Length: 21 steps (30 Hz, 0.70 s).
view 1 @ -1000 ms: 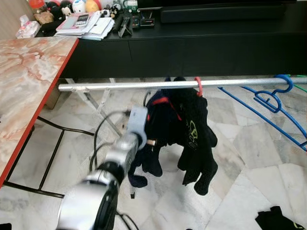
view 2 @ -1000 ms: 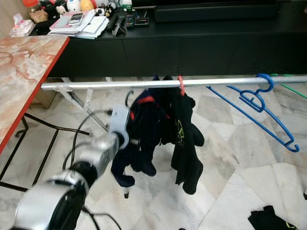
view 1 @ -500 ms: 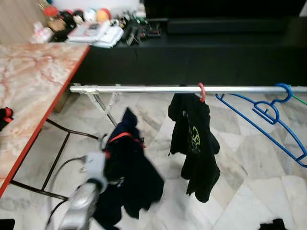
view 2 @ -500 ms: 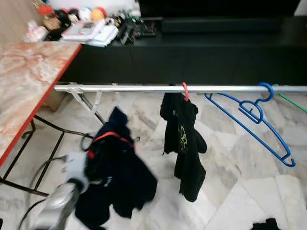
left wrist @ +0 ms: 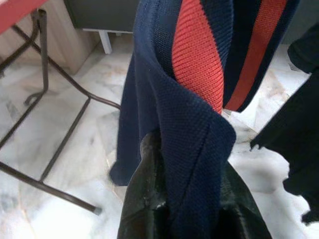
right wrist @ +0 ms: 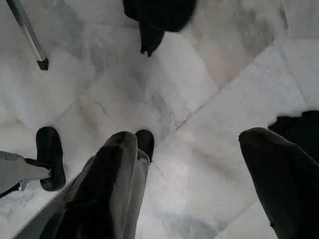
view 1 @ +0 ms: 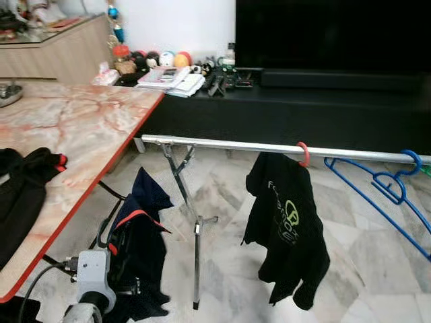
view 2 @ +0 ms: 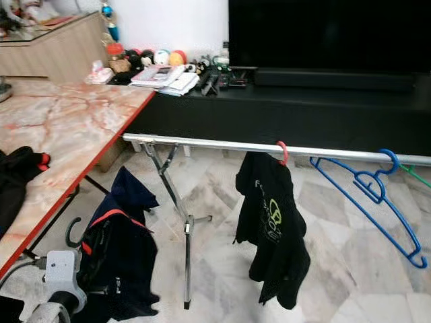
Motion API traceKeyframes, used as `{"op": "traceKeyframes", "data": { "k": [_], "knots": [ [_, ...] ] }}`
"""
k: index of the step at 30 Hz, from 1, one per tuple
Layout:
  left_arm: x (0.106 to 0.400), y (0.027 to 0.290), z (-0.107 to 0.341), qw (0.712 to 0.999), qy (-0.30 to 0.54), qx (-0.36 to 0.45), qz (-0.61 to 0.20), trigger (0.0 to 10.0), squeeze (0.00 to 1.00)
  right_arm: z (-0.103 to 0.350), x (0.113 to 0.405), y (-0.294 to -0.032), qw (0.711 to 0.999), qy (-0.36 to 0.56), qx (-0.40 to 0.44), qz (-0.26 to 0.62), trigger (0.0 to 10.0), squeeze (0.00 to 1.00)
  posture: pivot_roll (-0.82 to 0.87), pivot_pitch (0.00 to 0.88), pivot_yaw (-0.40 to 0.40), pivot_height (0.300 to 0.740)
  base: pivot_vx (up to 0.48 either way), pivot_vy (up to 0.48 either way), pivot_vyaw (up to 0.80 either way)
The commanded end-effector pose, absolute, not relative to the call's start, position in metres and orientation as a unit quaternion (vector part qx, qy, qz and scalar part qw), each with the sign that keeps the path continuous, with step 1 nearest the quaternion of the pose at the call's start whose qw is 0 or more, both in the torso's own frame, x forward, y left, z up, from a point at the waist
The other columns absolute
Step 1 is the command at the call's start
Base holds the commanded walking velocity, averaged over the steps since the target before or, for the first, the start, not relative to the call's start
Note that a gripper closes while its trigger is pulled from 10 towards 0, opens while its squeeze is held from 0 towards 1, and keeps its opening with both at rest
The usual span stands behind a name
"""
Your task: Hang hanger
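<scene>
Presently, item in hand: navy garment (view 1: 138, 245) with red stripe, knitted, ribbed weave plain in the left wrist view, on a dark hanger whose hook (view 2: 70, 232) curls out at its upper edge. It hangs low beside the bench (view 1: 81, 128), well below the rail (view 1: 269, 147) and to its left end.

Left gripper (left wrist: 192, 199): fingers (left wrist: 144, 199) clamped on a fold of the knit, cloth bunched between them. Right gripper (right wrist: 194, 164): fingers spread wide, holding nothing, pointed at the floor (right wrist: 164, 99).

Handling, as judged: lift the garment until the hook clears the rail, bring it over the bare stretch between the stand leg (view 1: 196, 256) and the hung garment, then lower so the hook seats. The grasp is on soft knit, not the rigid hanger, so the load may swing or slip; move slowly and keep the hook facing the rail.

Other entries:
- Rail: smooth silver metal tube, horizontal, on a folding metal stand.
- Black garment (view 1: 286, 229): limp jersey, pale print, on a red hook (view 1: 304, 153).
- Blue hanger (view 1: 384, 195): thin plastic, bare, tilted.
- Bench: glossy marbled top, red edge; dark clothes (view 1: 23, 188) lying on it.
- Floor: polished pale marble tiles.
</scene>
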<state>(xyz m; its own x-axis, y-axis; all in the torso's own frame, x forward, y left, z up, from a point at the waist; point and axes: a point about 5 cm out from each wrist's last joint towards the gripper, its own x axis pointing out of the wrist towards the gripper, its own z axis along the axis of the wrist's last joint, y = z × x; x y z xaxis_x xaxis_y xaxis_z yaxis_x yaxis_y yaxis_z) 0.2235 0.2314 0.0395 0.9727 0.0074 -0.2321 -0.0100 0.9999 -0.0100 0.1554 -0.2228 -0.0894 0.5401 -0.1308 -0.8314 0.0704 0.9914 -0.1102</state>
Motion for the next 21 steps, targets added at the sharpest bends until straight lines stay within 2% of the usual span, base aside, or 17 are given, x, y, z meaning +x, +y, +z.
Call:
{"op": "traceKeyframes", "data": {
  "k": [1, 5, 21],
  "knots": [
    [0.226, 0.227, 0.047, 0.995, 0.102, -0.012, -0.008, 10.0, 0.00, -0.092, 0.151, -0.220, 0.871, 0.487, -0.031, -0.055, 10.0, 0.00, 0.12, 0.000, 0.045, 0.740, 0.000, 0.000, 0.00],
    [0.224, 0.227, 0.046, 0.994, 0.112, -0.004, -0.014, 10.0, 0.00, -0.092, 0.152, -0.219, 0.871, 0.488, -0.030, -0.054, 10.0, 0.00, 0.12, 0.000, 0.054, 0.740, 0.061, 0.000, 0.00],
    [0.222, 0.217, 0.046, 0.991, 0.126, -0.019, -0.036, 10.0, 0.00, -0.091, 0.152, -0.222, 0.872, 0.484, -0.030, -0.060, 10.0, 0.00, 0.12, 0.038, 0.050, 0.740, 0.305, 0.000, 0.00]
  ]
}}
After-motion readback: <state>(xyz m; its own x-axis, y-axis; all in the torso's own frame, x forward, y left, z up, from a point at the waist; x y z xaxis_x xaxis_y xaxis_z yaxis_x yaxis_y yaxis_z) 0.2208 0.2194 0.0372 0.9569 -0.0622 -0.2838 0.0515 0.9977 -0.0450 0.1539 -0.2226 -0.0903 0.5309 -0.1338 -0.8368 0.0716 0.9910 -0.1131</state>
